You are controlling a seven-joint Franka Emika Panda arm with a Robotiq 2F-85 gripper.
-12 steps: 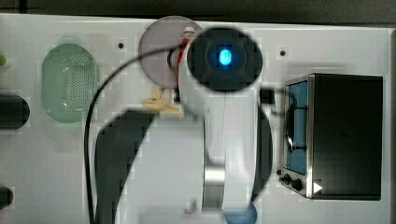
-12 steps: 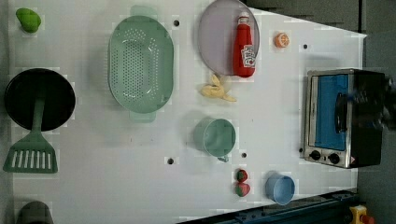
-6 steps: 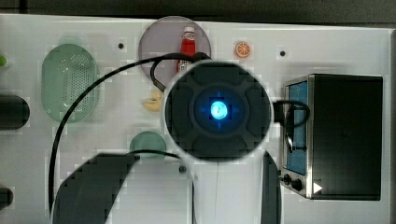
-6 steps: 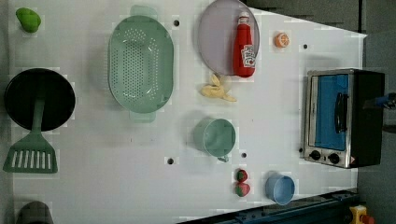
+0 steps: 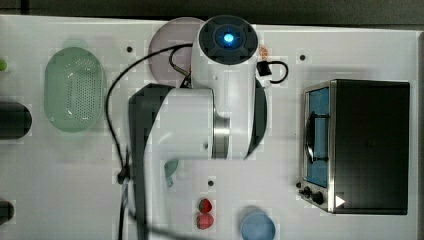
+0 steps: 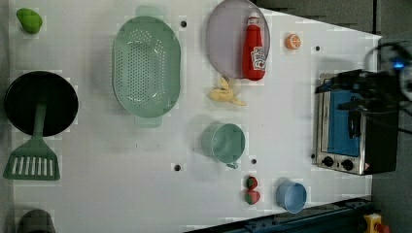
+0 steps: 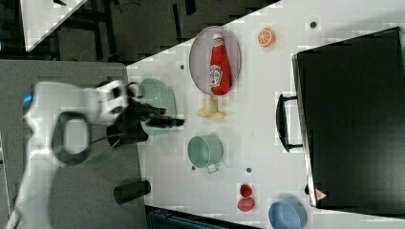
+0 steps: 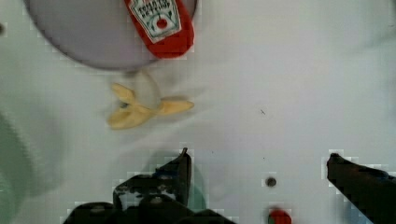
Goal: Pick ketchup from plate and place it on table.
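Arm [image 5: 200,125] blocks much of the plate [image 5: 162,45] from the top view, the gripper [image 8: 257,172] spread wide and empty above the table [image 6: 145,184]. Ketchup [image 6: 254,48] lies flat on the plate, cap to the far rim; strainer [image 6: 145,65], cup [image 6: 226,143] and blue dish [image 6: 291,195] hold nothing.

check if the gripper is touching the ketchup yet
Apart. In the wrist view the open gripper has a peeled banana between its fingertips and the ketchup, which lies on the plate.
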